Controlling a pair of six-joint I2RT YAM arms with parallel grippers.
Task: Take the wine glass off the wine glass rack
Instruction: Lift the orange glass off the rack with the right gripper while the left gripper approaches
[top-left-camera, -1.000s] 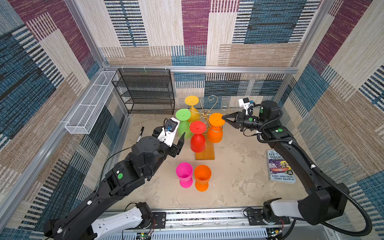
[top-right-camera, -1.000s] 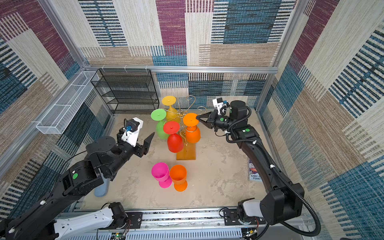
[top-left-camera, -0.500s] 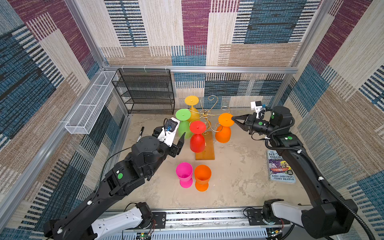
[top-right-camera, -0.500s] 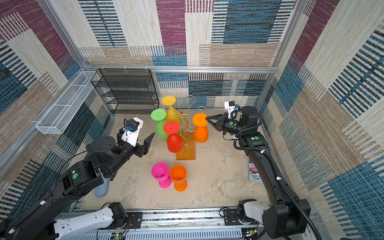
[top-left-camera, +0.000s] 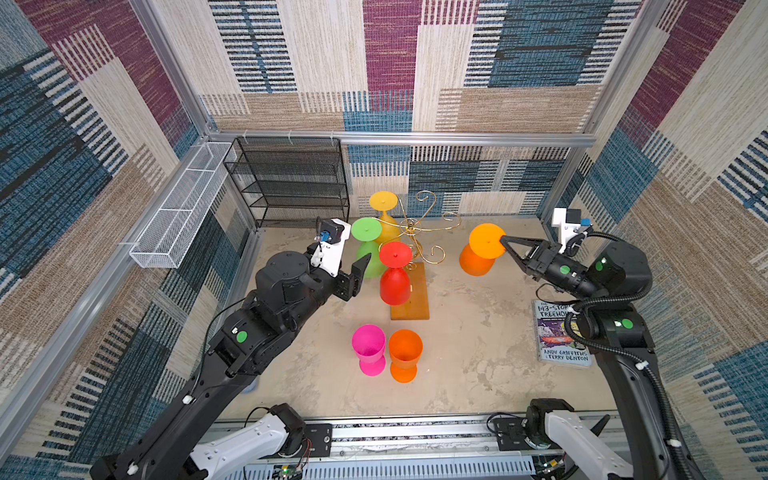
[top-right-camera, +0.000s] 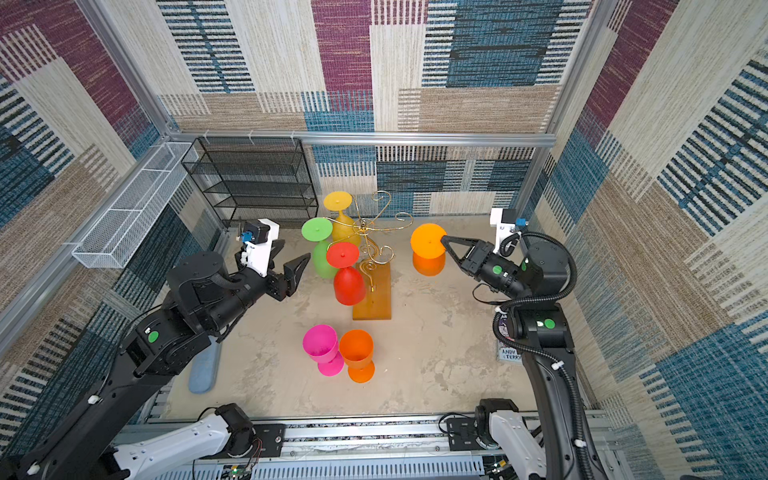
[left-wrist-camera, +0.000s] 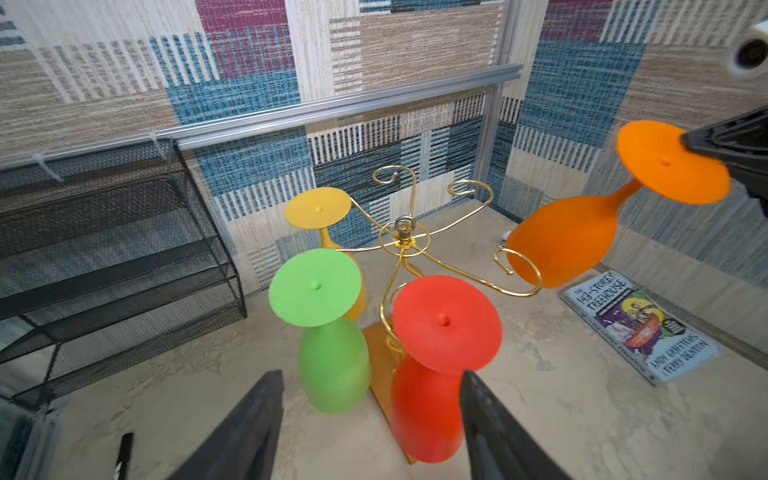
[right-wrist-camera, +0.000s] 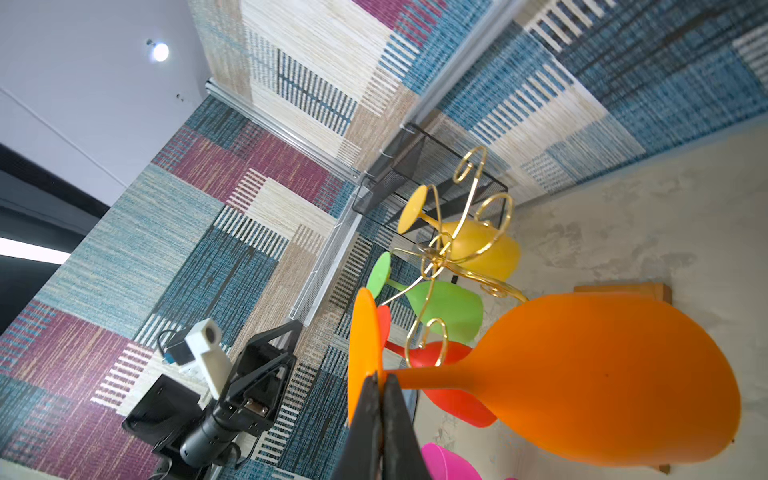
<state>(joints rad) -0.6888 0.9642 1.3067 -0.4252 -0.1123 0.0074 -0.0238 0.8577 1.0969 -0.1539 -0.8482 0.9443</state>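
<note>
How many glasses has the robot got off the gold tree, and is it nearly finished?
Partly. A pink glass and an orange glass stand on the table. In hand: the right gripper is shut on the foot of a second orange glass, held clear of the wine glass rack. Left: the red glass, green glass and yellow glass hang there, with the left gripper open near the red one.
</note>
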